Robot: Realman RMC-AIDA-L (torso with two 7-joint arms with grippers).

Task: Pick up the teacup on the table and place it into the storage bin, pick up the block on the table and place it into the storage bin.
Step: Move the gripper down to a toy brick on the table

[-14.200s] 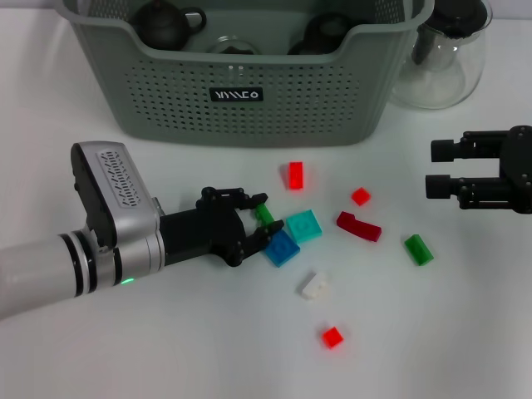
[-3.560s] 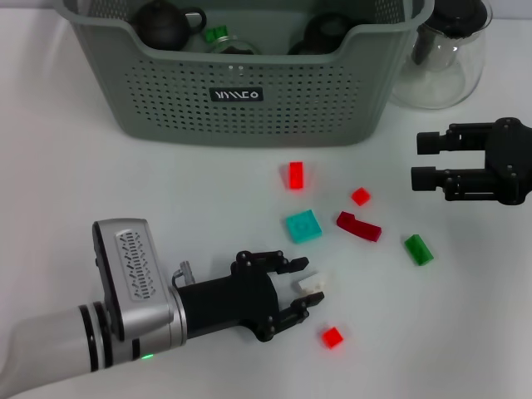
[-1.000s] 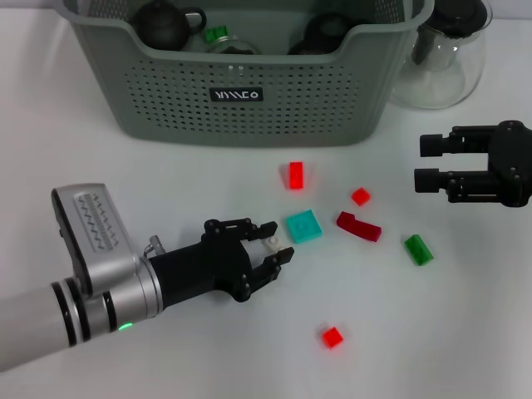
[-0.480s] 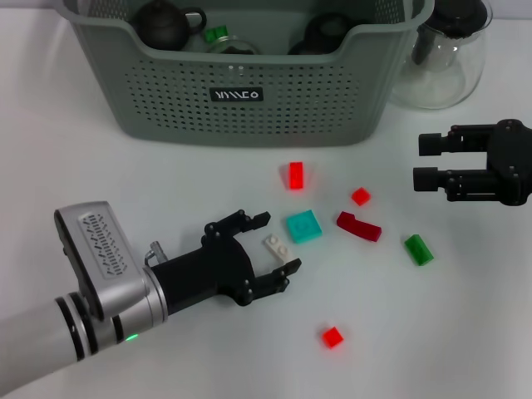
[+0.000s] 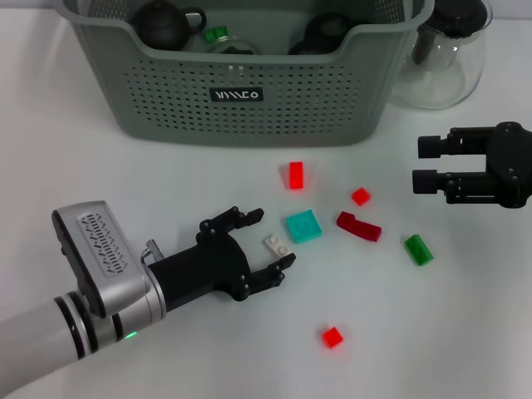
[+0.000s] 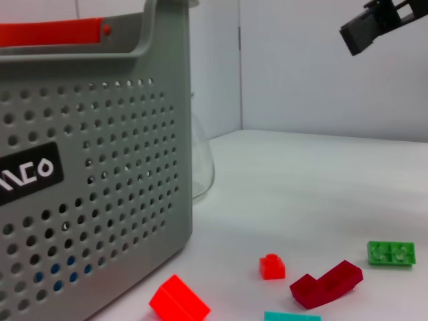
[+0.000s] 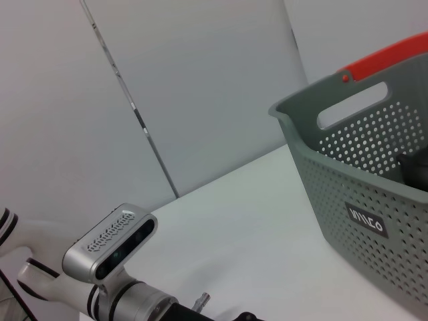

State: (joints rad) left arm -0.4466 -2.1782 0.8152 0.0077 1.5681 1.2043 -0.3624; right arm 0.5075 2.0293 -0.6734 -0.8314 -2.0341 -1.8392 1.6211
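2 wide left gripper (image 5: 264,243) jaws flank white block (image 5: 277,246); storage bin (image 5: 249,100) top cropped.

You have a clear glass pitcher (image 5: 440,58) with a black lid standing on the white desk (image 5: 75,166), at its far right corner.

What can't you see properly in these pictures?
- Storage bin: the head view's top edge cuts off its back, and its front wall hides the lower contents.
- Glass pitcher: its top is cut off there too.
- Left tool: not shown in the left wrist view.
- Turquoise block: cut by that view's edge.
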